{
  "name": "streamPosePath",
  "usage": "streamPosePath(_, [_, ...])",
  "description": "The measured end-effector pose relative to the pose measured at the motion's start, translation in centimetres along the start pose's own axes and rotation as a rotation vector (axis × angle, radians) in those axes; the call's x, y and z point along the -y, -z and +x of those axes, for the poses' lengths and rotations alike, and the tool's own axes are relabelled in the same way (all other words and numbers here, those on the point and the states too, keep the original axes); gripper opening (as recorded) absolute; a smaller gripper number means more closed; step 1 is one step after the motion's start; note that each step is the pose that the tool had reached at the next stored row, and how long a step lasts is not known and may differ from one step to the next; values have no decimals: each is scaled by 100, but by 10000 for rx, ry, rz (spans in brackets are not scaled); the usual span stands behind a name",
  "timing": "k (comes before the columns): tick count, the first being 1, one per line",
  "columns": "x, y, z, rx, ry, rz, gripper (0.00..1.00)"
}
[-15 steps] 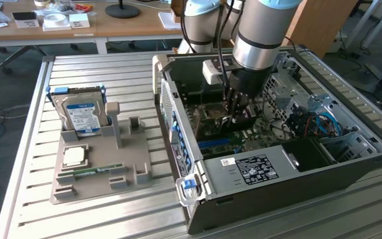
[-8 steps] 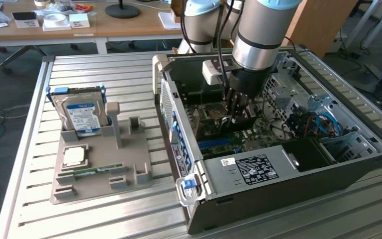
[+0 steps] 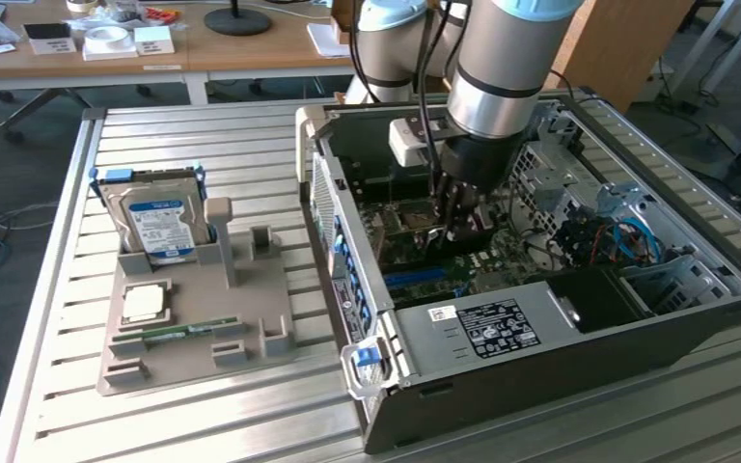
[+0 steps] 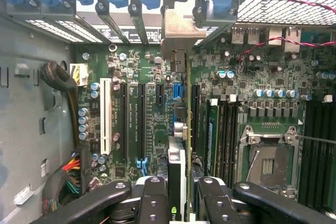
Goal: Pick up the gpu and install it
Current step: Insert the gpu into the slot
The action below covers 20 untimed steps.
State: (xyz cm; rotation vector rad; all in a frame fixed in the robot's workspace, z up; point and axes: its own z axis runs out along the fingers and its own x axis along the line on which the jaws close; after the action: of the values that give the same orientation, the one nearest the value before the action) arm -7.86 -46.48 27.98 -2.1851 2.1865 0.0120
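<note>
Thin dark gpu (image 4: 177,156) card with beige metal bracket is held pinched edge-on by black two-fingered gripper (image 4: 181,195) over green motherboard (image 4: 136,108).

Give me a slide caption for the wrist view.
Tool holds the gpu edge-on at the slots of the motherboard.

The slatted metal bench (image 3: 216,424) carries a grey parts holder (image 3: 197,362) near its edge at the exterior view's left, and an open computer case (image 3: 538,357) just beside it.
</note>
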Motion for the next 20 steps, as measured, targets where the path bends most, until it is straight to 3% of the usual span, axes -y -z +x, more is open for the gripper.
streamPosePath(7, [-30, -7, -3, -14, -18, 1, 27])
streamPosePath(11, [-44, -14, -3, -51, -100, 4, 27])
streamPosePath(20, [-64, -32, -12, -60, -283, 10, 27])
